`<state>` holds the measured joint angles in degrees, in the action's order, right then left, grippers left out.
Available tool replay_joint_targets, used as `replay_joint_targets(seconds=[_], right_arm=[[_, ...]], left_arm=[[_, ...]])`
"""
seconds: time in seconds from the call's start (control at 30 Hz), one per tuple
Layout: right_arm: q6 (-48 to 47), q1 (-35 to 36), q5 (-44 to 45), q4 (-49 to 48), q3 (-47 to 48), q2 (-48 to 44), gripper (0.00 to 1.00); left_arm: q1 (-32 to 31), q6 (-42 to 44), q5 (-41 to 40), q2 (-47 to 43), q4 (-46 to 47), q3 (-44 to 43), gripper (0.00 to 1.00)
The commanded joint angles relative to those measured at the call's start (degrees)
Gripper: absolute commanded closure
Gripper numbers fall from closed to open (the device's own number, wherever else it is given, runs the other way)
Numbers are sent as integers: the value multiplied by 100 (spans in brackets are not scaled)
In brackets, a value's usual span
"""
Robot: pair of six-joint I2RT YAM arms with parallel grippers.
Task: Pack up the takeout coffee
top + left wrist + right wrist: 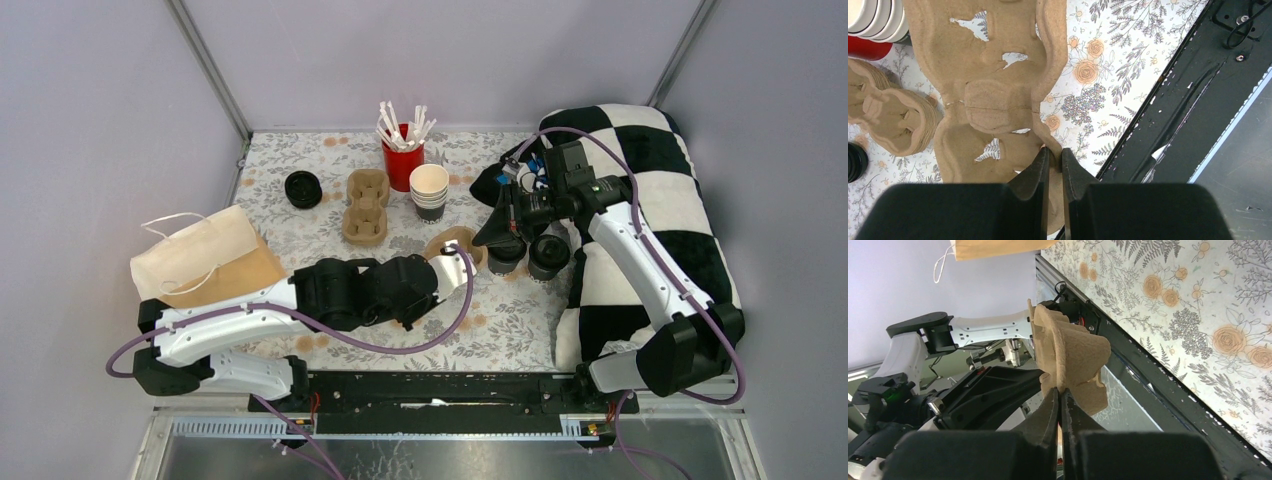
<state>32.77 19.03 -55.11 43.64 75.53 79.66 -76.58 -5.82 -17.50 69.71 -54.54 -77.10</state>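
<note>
A brown pulp cup carrier (458, 243) is held near the table's middle, each of its ends pinched by one arm. My left gripper (447, 268) is shut on the carrier's rim (998, 100), fingertips (1043, 157) pinching the cardboard. My right gripper (487, 236) is shut on the opposite edge of the carrier (1075, 357). The takeout coffee, two cups with black lids (507, 255) (548, 256), stands just right of the carrier, below the right wrist and partly hidden by it.
A paper bag (205, 258) lies at the left. A stack of spare carriers (366, 205), black lids (303, 188), a red cup of white sticks (403, 160) and stacked cream cups (429, 192) stand behind. A checkered cushion (660, 200) fills the right side.
</note>
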Motion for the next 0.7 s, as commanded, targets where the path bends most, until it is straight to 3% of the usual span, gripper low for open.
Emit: replay_joint_targets(seconds=[0.0,0.1,0.17,0.2,0.33,0.47,0.53,0.67], right_arm=[[52,-25,-38,-177,-20,-143,100],[-111,-105,401,-56,167,-279,100],[-437,-110,1073,303,472,-354,100],[-582,-110,1415,424,581,-395,100],[-817,-110,1746,484,680,-568,100],[-584,-110,1523,113,308,-737,100],[-471,-112,1391,-41,178,-773,100],[-501,-111,1286,-11,251,-757,100]], left_arm=[[-26,-71,-319,-28,155,-62,89],[10,-693,-757,-148,92,-66,39],[145,-1341,-965,-243,-56,-288,21],[296,-1665,-957,-319,-124,-394,17],[1332,-2950,-955,-410,-722,-1024,13],[2171,-4036,-2168,-2,-2296,-2318,12],[2826,-4020,-2609,213,-2876,-2710,13],[4532,-3666,-2563,216,-2860,-2575,10]])
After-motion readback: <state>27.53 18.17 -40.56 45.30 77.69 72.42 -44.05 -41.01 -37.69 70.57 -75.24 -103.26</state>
